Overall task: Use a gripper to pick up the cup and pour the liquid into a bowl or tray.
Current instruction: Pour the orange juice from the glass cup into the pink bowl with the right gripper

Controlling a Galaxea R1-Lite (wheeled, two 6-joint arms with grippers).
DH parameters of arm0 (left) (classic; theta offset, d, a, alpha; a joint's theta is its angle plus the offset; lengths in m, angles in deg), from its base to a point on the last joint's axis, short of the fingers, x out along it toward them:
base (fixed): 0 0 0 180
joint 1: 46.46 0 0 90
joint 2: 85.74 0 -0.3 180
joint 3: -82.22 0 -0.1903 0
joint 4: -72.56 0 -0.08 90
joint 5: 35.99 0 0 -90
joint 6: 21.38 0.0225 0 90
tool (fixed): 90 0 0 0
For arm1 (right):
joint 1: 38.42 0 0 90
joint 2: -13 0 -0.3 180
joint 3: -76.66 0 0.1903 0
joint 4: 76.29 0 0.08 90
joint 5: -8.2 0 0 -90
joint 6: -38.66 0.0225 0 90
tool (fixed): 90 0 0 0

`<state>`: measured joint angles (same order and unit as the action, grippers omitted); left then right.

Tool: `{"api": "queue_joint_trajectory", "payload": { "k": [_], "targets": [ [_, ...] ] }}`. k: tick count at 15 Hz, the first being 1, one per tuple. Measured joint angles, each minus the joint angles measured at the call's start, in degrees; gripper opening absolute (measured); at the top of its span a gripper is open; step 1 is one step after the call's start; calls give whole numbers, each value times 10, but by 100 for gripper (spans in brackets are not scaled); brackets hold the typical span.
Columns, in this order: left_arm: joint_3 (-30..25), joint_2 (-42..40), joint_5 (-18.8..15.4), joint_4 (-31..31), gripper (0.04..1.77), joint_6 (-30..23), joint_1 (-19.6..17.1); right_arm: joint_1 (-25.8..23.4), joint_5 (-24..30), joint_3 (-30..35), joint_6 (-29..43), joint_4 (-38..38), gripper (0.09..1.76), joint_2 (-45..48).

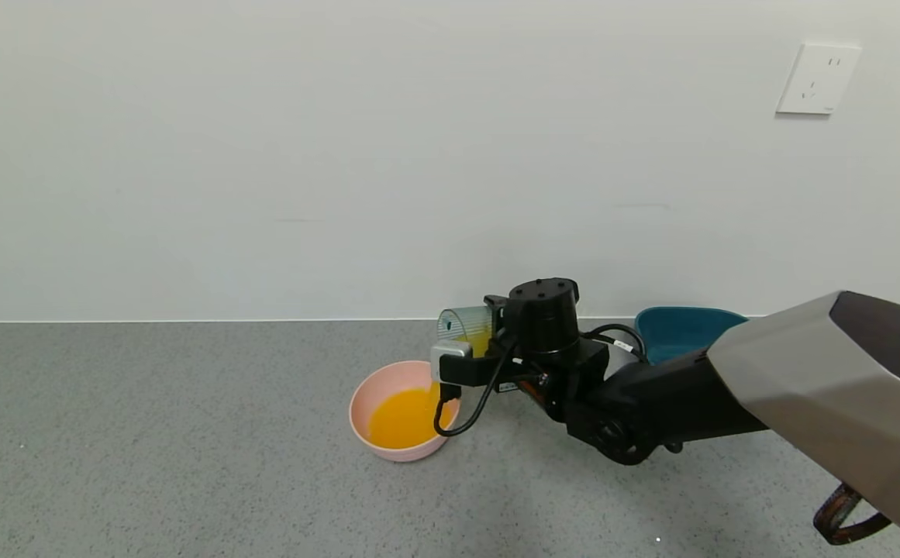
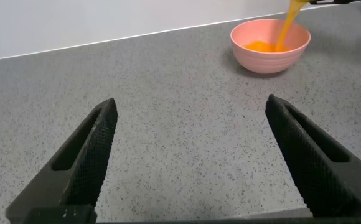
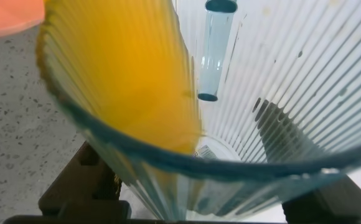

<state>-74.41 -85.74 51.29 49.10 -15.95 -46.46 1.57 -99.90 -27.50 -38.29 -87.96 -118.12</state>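
Observation:
My right gripper (image 1: 488, 325) is shut on the translucent blue-green cup (image 1: 465, 324) and holds it tipped on its side above the far right rim of the pink bowl (image 1: 368, 395). Orange liquid (image 1: 403, 418) lies in the bowl. In the left wrist view a stream of it (image 2: 286, 25) falls into the bowl (image 2: 270, 56). The right wrist view looks into the ribbed cup (image 3: 280, 87), with liquid (image 3: 131, 74) running along its lower side. My left gripper (image 2: 190, 152) is open and empty, high over the bare counter, well away from the bowl.
A dark teal tray (image 1: 682, 329) stands against the wall behind my right arm. The grey speckled counter (image 1: 147, 449) runs wide to the left of the bowl. A white wall with a socket (image 1: 818, 77) closes off the back.

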Motion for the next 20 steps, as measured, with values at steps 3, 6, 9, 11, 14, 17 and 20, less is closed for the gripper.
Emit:
{"api": "queue_joint_trajectory", "payload": {
  "k": [3, 6, 9, 11, 14, 17, 20],
  "targets": [
    [0, 0, 0, 0, 172, 0, 0, 1, 0, -1, -23, 0, 137, 5],
    [0, 0, 0, 0, 172, 0, 0, 1, -1, -4, -45, 2, 137, 9],
    [0, 0, 0, 0, 172, 0, 0, 4, -1, -9, -64, 4, 137, 12],
    [0, 0, 0, 0, 172, 0, 0, 7, -6, -10, -68, 4, 137, 12],
    [0, 0, 0, 0, 172, 0, 0, 9, -10, -31, -91, 1, 137, 8],
    [0, 0, 0, 0, 172, 0, 0, 12, -10, -40, -113, 3, 137, 4],
    [0, 0, 0, 0, 172, 0, 0, 13, -10, -38, -140, 4, 137, 3]
  ]
}}
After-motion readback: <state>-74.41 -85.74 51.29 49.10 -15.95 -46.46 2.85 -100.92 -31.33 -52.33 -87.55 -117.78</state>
